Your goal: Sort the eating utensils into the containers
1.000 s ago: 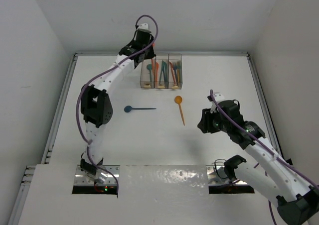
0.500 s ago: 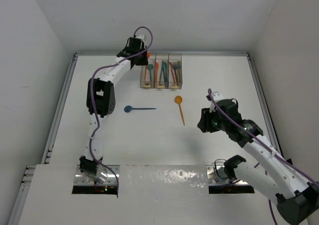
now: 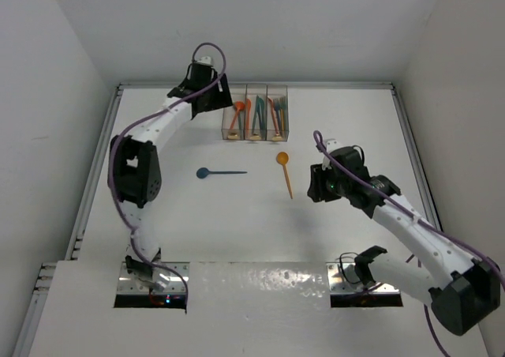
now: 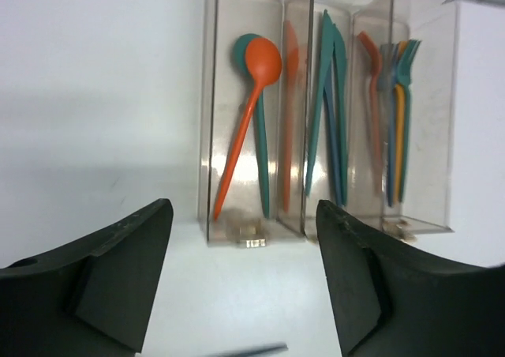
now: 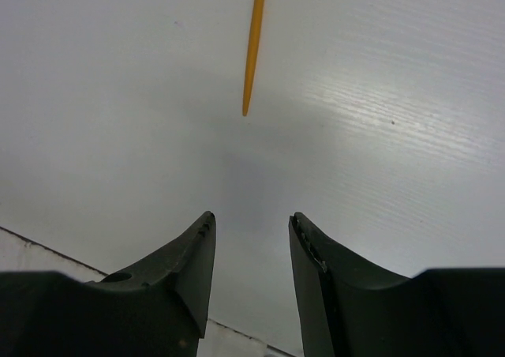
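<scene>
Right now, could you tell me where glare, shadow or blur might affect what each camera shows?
Top external: bright glare on the glossy strip at the near edge. Left wrist: the bins are sharp, while the dark fingers in front look soft-edged. Right wrist: a streaky sheen on the table, right of the orange spoon's handle.

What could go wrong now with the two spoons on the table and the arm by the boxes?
The right gripper, open and empty, faces only the thin handle tip of the orange spoon; a pinch there might let it swing or slip. The left gripper hangs open close before the containers, so a careless move might knock them. The blue spoon lies flat on the table, probably hard to pick up.
</scene>
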Controlling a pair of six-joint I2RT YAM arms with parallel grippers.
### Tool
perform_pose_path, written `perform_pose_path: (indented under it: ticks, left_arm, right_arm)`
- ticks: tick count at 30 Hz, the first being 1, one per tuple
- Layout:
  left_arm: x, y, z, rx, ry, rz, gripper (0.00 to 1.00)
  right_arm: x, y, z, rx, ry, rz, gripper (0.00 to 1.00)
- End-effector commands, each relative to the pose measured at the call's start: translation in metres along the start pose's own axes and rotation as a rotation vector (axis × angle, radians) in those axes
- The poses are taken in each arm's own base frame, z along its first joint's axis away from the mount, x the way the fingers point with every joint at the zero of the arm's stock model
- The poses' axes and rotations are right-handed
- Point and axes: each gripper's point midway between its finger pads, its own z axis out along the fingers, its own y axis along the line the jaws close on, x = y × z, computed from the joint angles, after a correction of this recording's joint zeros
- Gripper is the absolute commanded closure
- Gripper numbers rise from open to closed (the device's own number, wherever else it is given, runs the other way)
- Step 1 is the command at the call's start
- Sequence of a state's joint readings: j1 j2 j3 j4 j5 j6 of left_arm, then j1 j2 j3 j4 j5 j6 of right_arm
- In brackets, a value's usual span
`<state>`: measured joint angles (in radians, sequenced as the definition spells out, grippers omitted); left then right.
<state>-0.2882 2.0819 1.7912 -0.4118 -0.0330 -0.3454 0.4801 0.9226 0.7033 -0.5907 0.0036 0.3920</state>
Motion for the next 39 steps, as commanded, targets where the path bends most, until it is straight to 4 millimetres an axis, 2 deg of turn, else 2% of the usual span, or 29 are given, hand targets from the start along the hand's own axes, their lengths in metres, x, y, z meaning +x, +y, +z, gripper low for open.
perform_pose_path:
  ticks: [1, 2, 3, 4, 5, 6, 7, 8, 9, 11, 13, 14, 15, 16, 18, 22, 25, 26, 29, 32, 35, 36, 37, 38, 39]
  left_arm:
    - [-0.032, 0.002, -0.066, -0.041, -0.131, -0.09, 0.28]
    - [-0.026, 0.008, -0.073, -0.062, -0.126, -0.1, 0.25]
    - [-0.029, 0.009, -0.091, -0.064, -0.147, -0.119, 0.24]
    - [-0.006, 0.023, -0.09, -0.109, -0.11, -0.119, 0.22]
    - [-0.004, 0.025, -0.105, -0.108, -0.118, -0.126, 0.2]
    - [0.004, 0.028, -0.109, -0.112, -0.104, -0.128, 0.18]
    - [0.027, 0.039, -0.108, -0.14, -0.061, -0.126, 0.17]
    - [0.031, 0.04, -0.119, -0.132, -0.062, -0.129, 0.14]
    - [0.053, 0.051, -0.118, -0.161, -0.022, -0.126, 0.12]
    - [0.075, 0.062, -0.127, -0.181, 0.005, -0.122, 0.1]
    - [0.086, 0.068, -0.132, -0.187, 0.016, -0.116, 0.09]
    - [0.089, 0.068, -0.138, -0.18, 0.015, -0.103, 0.08]
    - [0.1, 0.074, -0.138, -0.197, 0.036, -0.097, 0.08]
    - [0.103, 0.076, -0.14, -0.201, 0.04, -0.093, 0.08]
    - [0.115, 0.08, -0.142, -0.202, 0.057, -0.09, 0.08]
    - [0.128, 0.08, -0.144, -0.175, 0.068, -0.091, 0.08]
    - [0.129, 0.082, -0.147, -0.177, 0.056, -0.09, 0.08]
    - [0.127, 0.083, -0.15, -0.176, 0.047, -0.087, 0.08]
    - [0.129, 0.084, -0.154, -0.172, 0.039, -0.084, 0.08]
    - [0.128, 0.083, -0.156, -0.164, 0.028, -0.079, 0.08]
    - [0.128, 0.082, -0.156, -0.158, 0.029, -0.078, 0.08]
    - [0.127, 0.08, -0.156, -0.147, 0.028, -0.079, 0.08]
    - [0.127, 0.079, -0.155, -0.141, 0.029, -0.082, 0.08]
    - [0.127, 0.078, -0.155, -0.135, 0.03, -0.083, 0.08]
    - [0.126, 0.075, -0.156, -0.123, 0.03, -0.086, 0.08]
  right_arm:
    - [-0.032, 0.009, 0.016, -0.018, -0.056, -0.019, 0.58]
    - [-0.031, 0.008, 0.026, -0.011, -0.028, -0.019, 0.58]
    - [-0.032, 0.008, 0.033, -0.009, -0.02, -0.019, 0.58]
    - [-0.037, 0.009, 0.039, -0.01, -0.023, -0.017, 0.58]
    - [-0.038, 0.01, 0.052, -0.003, 0.008, -0.015, 0.58]
    - [-0.04, 0.014, 0.059, -0.022, 0.016, -0.015, 0.59]
    - [-0.042, 0.015, 0.066, -0.023, 0.029, -0.019, 0.59]
    - [-0.05, 0.016, 0.072, -0.02, 0.025, -0.019, 0.59]
    - [-0.045, 0.013, 0.088, -0.006, 0.063, -0.018, 0.6]
    - [-0.046, 0.013, 0.109, 0.003, 0.094, -0.019, 0.6]
    - [-0.045, 0.014, 0.123, 0.009, 0.116, -0.019, 0.61]
    - [-0.054, 0.018, 0.129, 0.004, 0.108, -0.019, 0.61]
    - [-0.046, 0.017, 0.141, 0.016, 0.148, -0.016, 0.61]
    - [-0.046, 0.017, 0.147, 0.021, 0.155, -0.016, 0.62]
    - [-0.054, 0.017, 0.157, 0.04, 0.153, -0.018, 0.62]
    - [-0.053, 0.006, 0.185, 0.126, 0.197, -0.008, 0.62]
    - [-0.055, 0.002, 0.195, 0.162, 0.215, -0.004, 0.63]
    - [-0.048, -0.003, 0.201, 0.184, 0.239, -0.005, 0.64]
    - [-0.04, -0.013, 0.205, 0.244, 0.259, 0.001, 0.65]
    - [-0.033, -0.015, 0.21, 0.253, 0.284, 0.003, 0.66]
    - [-0.028, -0.014, 0.212, 0.251, 0.307, 0.0, 0.76]
    - [-0.026, -0.013, 0.212, 0.249, 0.314, -0.006, 0.9]
    - [-0.027, -0.011, 0.212, 0.246, 0.312, -0.013, 0.95]
    - [-0.029, -0.007, 0.211, 0.239, 0.305, -0.022, 1.0]
    - [-0.034, 0.001, 0.208, 0.224, 0.289, -0.042, 1.0]
